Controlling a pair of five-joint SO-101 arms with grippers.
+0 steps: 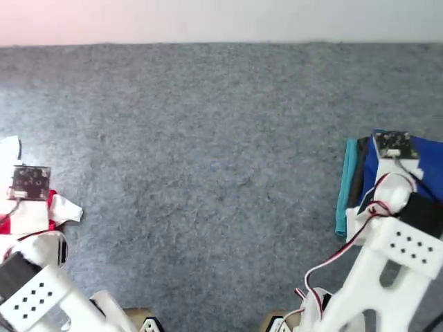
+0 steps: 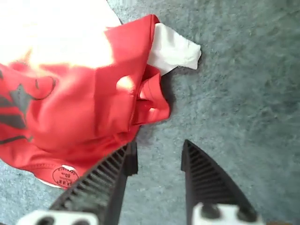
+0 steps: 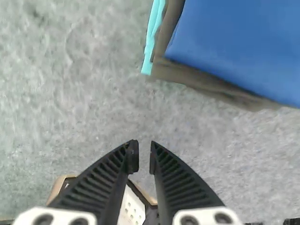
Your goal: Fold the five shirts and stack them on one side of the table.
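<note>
A crumpled red shirt [image 2: 79, 98] lies on a white shirt [image 2: 176, 47] at the table's left edge, seen as a red and white heap [image 1: 41, 211] in the high view. My left gripper [image 2: 159, 157] hovers open just beside the red shirt's hem, holding nothing. At the right edge sits a folded stack: a blue shirt [image 3: 234, 42] on top, a dark shirt [image 3: 206, 82] under it, and a teal shirt [image 3: 152, 37] at the bottom. My right gripper [image 3: 142, 154] is shut and empty over bare carpet in front of the stack [image 1: 356, 180].
The table is covered in grey carpet [image 1: 208, 152], with wide free room across the middle and back. The left arm [image 1: 34, 290] and right arm [image 1: 394, 242] rise from the front edge. A pale wall runs along the back.
</note>
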